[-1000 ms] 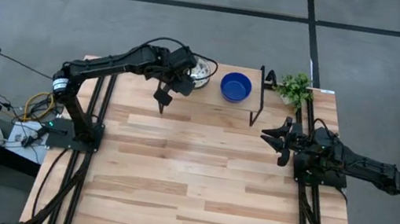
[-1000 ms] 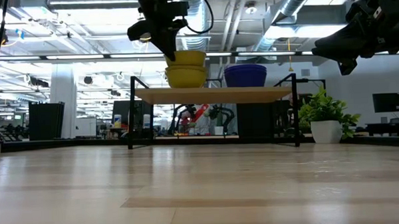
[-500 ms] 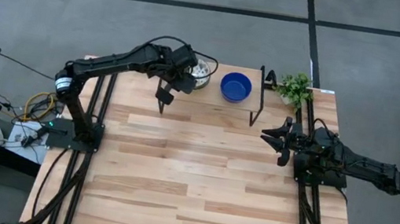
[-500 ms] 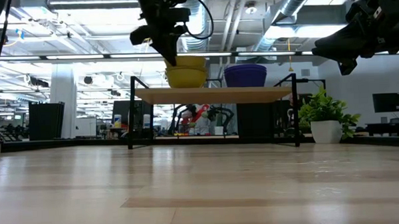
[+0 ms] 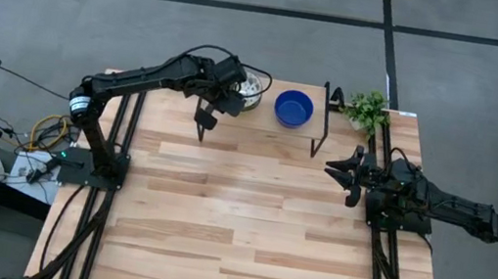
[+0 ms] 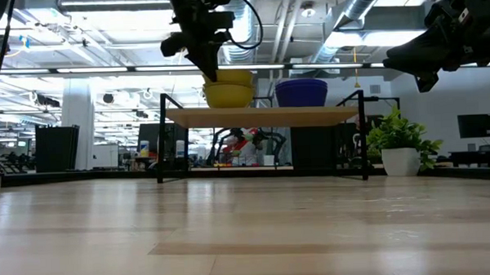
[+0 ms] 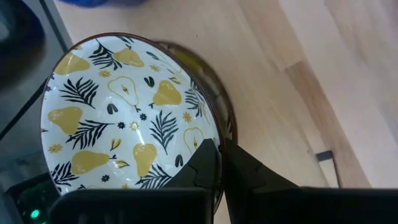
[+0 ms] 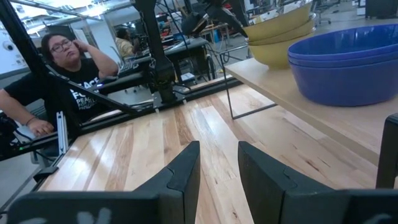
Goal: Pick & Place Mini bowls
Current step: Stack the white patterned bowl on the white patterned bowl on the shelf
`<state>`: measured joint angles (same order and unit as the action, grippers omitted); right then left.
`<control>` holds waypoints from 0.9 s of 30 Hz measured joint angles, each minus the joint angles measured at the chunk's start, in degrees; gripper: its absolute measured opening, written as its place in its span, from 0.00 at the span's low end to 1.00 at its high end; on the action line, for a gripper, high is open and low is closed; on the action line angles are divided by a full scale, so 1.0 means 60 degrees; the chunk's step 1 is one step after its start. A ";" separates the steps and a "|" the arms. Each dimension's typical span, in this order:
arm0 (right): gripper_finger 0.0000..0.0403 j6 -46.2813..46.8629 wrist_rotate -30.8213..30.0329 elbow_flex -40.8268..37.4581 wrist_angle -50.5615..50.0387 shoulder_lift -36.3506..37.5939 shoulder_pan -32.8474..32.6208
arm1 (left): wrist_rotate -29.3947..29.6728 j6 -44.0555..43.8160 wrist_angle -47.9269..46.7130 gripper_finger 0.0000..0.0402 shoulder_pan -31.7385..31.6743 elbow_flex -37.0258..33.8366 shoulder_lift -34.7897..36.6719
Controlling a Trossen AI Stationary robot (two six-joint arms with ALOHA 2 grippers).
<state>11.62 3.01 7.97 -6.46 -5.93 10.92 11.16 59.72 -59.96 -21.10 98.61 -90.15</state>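
Note:
A stack of mini bowls (image 6: 229, 89), yellow outside and white with a pear-and-leaf pattern inside (image 7: 124, 112), sits on the left part of a raised wooden shelf (image 6: 260, 115) at the table's far edge. A stack of cobalt blue bowls (image 5: 293, 108) rests on the shelf to its right. My left gripper (image 7: 217, 149) is over the patterned stack (image 5: 253, 87), shut on the top bowl. My right gripper (image 5: 343, 170) hangs open above the table's right side, apart from everything. My left gripper holds the top patterned bowl by its rim (image 7: 215, 132), on the side nearest the table's near edge. One finger (image 7: 202, 163) is inside the bowl and one (image 7: 245, 168) outside. The fingers come from above, pointing down (image 6: 210, 67). The bowl sits nested in the bowl below (image 7: 230, 124).
A small green plant in a white pot (image 5: 366, 108) stands at the shelf's right end. The shelf's black metal frame (image 6: 162, 136) rises from the table. The wide wooden tabletop (image 5: 237, 217) lies in front. A seated person (image 8: 62, 74) shows beyond the table's left side.
My left gripper has moved down a little and slightly toward the far edge. The patterned bowl it holds, raised above the stack a second ago, has sunk into the bowl beneath it. In the last half second nothing has moved.

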 joint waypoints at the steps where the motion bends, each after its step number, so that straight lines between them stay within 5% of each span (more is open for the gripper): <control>1: 0.24 0.0000 0.0003 0.0000 0.0004 0.0000 0.0000 | 0.0102 0.0000 -0.0004 0.02 0.0000 0.0000 0.0000; 27: 0.24 0.0000 0.0003 0.0000 0.0004 0.0000 0.0000 | -0.0190 -0.0033 0.0033 0.03 0.0007 0.0000 -0.0007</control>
<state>11.62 3.03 7.97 -6.44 -5.93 10.92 10.02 59.53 -59.77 -21.06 98.61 -90.19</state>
